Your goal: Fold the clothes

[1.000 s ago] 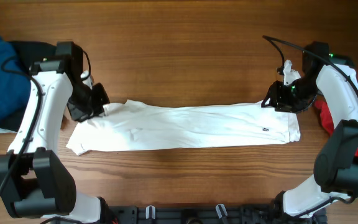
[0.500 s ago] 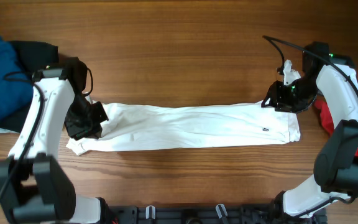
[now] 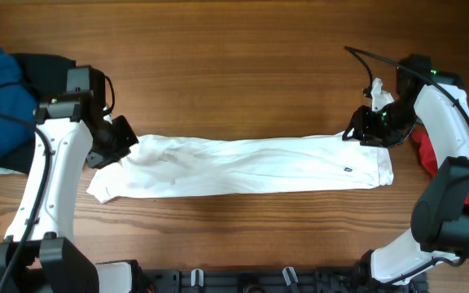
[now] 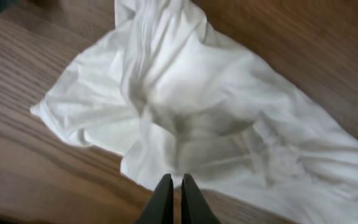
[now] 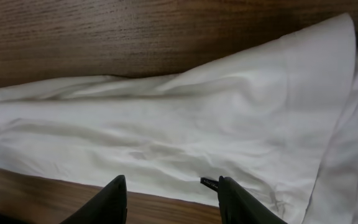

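Observation:
A white garment (image 3: 251, 167) lies on the wooden table as a long strip running left to right. Its left end is bunched and creased, as the left wrist view (image 4: 216, 106) shows. My left gripper (image 3: 124, 140) is at that left end, shut and empty; its tips (image 4: 173, 180) hover over the cloth's near edge. My right gripper (image 3: 357, 133) is at the strip's right end, open, with its fingers (image 5: 169, 186) spread just above the flat cloth (image 5: 197, 118). It grips nothing.
A pile of blue and black clothes (image 3: 2, 98) lies at the far left edge, behind my left arm. A red cloth (image 3: 424, 152) lies at the right edge beside my right arm. Bare wood surrounds the strip.
My left gripper dipped toward the front with the garment's left end, then came back up and away, leaving that end bunched. The right arm has not moved.

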Controlling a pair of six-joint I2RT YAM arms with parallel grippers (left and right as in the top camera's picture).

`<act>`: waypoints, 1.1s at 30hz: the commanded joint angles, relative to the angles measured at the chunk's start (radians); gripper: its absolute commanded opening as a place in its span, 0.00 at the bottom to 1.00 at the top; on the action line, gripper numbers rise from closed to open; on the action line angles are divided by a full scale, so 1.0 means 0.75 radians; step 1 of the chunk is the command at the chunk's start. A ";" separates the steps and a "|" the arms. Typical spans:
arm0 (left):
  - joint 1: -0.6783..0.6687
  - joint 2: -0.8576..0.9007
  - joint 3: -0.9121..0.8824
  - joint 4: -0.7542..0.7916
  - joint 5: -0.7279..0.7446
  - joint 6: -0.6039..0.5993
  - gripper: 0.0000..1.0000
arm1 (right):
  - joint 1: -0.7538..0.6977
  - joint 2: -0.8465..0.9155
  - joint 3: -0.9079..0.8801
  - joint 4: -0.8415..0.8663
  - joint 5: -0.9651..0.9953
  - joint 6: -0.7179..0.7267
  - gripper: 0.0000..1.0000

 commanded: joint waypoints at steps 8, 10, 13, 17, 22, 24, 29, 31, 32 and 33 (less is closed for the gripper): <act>0.008 0.007 -0.251 0.298 -0.105 -0.051 0.04 | 0.011 -0.035 0.002 -0.012 0.038 -0.003 0.46; 0.008 -0.012 -0.230 0.276 -0.100 -0.051 0.04 | 0.011 -0.035 0.002 -0.012 0.038 -0.002 0.47; 0.008 -0.076 -0.175 0.184 -0.049 -0.050 0.22 | 0.011 -0.035 0.002 -0.012 0.038 -0.004 0.49; 0.008 -0.152 -0.165 0.015 0.000 -0.052 0.49 | 0.011 -0.035 0.002 -0.012 0.038 -0.004 0.49; 0.008 -0.141 -0.284 0.066 0.021 -0.072 0.55 | 0.011 -0.035 0.002 -0.024 0.038 -0.006 0.50; 0.008 -0.141 -0.368 0.151 0.025 -0.091 0.56 | 0.011 -0.035 0.002 -0.032 0.038 -0.005 0.50; 0.008 -0.137 -0.492 0.336 0.025 -0.092 0.44 | 0.011 -0.035 0.002 -0.069 0.037 -0.003 0.48; 0.008 -0.124 -0.498 0.369 0.022 -0.092 0.39 | 0.011 -0.045 0.002 -0.082 0.039 0.010 0.43; 0.008 -0.105 -0.499 0.398 0.013 -0.092 0.35 | 0.007 -0.065 0.003 -0.080 0.070 0.066 0.42; 0.008 -0.089 -0.499 0.420 0.011 -0.092 0.32 | 0.002 -0.089 0.003 -0.070 0.105 0.125 0.42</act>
